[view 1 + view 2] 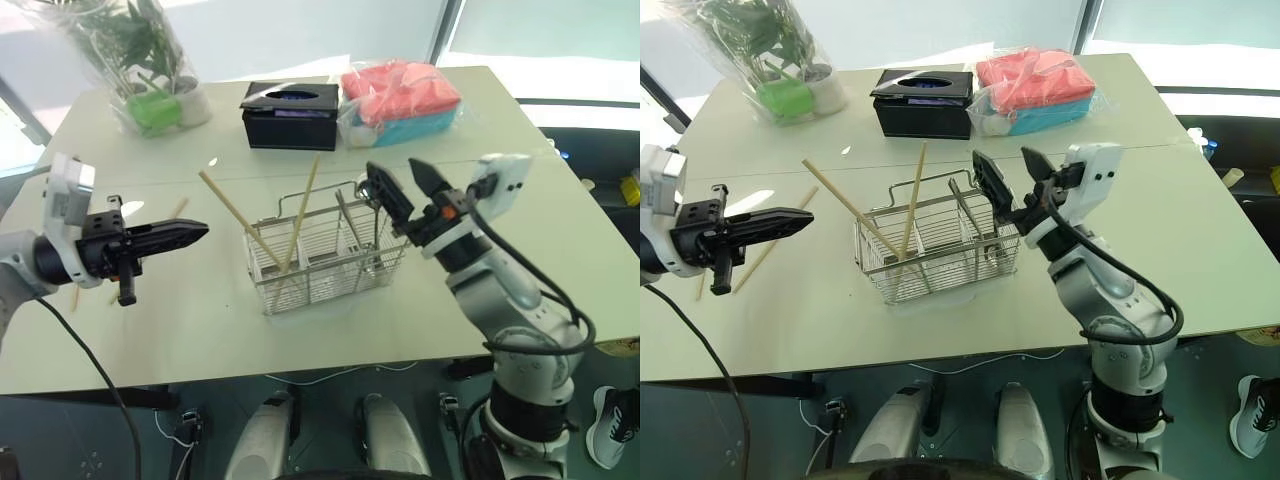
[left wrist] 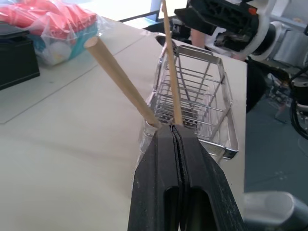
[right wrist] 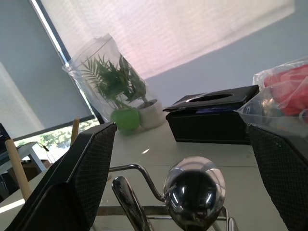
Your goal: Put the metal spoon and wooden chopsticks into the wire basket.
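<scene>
The wire basket [image 1: 330, 258] stands mid-table. Two wooden chopsticks [image 1: 296, 225] lean upright in its left compartment. The metal spoon [image 3: 195, 192] stands in the right end with its shiny bowl up, just in front of my right gripper [image 1: 395, 178], whose fingers are spread wide open with nothing held between them. My left gripper [image 1: 200, 233] hovers to the left of the basket, shut and empty, pointing at the chopsticks [image 2: 169, 72]. Another chopstick [image 1: 765, 252] lies on the table under the left gripper, partly hidden by it.
A black tissue box [image 1: 290, 115] sits behind the basket. A plastic bag of pink and teal cloths [image 1: 400, 98] lies at the back right and a wrapped plant [image 1: 140, 60] at the back left. The table's front edge [image 1: 300, 370] is near.
</scene>
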Tool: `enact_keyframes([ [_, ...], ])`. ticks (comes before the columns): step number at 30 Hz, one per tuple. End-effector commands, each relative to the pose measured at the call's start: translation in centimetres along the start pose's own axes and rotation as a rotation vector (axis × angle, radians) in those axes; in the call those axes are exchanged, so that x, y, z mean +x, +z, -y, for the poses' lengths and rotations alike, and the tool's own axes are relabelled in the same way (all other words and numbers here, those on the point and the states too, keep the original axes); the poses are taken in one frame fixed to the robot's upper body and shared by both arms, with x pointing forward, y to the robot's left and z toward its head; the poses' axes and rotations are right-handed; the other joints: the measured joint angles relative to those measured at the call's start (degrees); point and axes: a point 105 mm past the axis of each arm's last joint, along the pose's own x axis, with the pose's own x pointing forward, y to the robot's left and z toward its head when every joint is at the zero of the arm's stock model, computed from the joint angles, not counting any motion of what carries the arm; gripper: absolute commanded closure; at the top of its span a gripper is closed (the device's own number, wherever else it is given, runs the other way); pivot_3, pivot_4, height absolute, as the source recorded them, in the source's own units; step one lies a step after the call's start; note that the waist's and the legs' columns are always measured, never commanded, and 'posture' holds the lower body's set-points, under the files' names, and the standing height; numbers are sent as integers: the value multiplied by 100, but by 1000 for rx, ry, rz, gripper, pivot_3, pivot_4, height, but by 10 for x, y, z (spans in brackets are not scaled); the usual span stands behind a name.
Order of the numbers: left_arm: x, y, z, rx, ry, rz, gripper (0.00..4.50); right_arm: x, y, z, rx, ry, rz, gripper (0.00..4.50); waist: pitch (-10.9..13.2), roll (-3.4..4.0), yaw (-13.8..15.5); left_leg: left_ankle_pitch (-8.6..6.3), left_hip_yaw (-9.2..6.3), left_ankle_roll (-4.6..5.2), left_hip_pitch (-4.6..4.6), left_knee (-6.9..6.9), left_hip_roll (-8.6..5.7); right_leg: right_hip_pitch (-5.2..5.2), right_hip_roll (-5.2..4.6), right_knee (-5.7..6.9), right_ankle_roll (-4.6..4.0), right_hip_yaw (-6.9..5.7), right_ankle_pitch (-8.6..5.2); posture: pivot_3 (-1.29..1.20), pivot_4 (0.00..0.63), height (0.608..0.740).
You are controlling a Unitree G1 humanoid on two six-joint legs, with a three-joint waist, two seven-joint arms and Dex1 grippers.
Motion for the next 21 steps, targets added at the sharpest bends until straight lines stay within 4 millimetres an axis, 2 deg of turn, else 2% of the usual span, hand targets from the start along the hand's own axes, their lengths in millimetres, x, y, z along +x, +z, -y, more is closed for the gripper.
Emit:
enact_keyframes([
  [1, -7, 5, -18, 68, 148, 50, 4500, 2, 25, -7, -55, 91, 35, 553, 0, -1, 5, 1, 0, 1, 1, 0, 0, 0, 0, 0, 0, 0, 0, 0, 150, 740],
  [3, -10, 0, -28, 73, 234, 63, 4500, 2, 32, -8, -93, 136, 12, 1338, -2, -4, 13, 6, 0, 10, 1, 0, 1, 2, -1, -2, 0, 0, 0, 0, 150, 740],
  [6, -14, -7, -39, 69, 334, 74, 4500, 1, 40, -10, -138, 198, -29, 2949, -2, -6, 15, 7, 1, 12, 0, 0, 2, 5, -1, -7, 1, -1, 0, 0, 150, 740],
  [9, -24, -46, -75, 10, 649, -51, 4500, -3, 51, -17, -221, 329, -132, 4463, 0, -2, 22, 8, 5, 13, 0, 4, 0, 9, -5, -13, 3, -2, 1, 0, 150, 740],
  [11, -29, -61, -85, -55, 757, -89, 4500, -7, 53, -23, -240, 409, -207, 4463, -3, -15, 21, 8, 10, 14, 1, 6, 1, 12, -9, -13, 3, -4, 2, 0, 150, 740],
  [13, -32, -67, -91, -74, 831, -98, 4500, -14, 54, -28, -257, 479, -292, 4463, 1, -29, 27, 8, 1, 14, 0, 12, 3, 20, -8, -18, 3, -13, 2, 0, 150, 740],
  [18, -32, -71, -89, -142, 838, -68, 4500, -28, 63, -36, -206, 598, -433, 4463, 0, -36, 32, 6, -1, 15, -7, 12, 2, 34, -10, -54, 2, -22, 4, 0, 150, 740],
  [21, -34, -71, -91, -134, 858, -64, 4500, -38, 61, -35, -174, 634, -519, 4463, -1, -37, 35, 4, 2, 18, -14, 12, 2, 36, -14, -68, 2, -22, 4, 0, 150, 740],
])
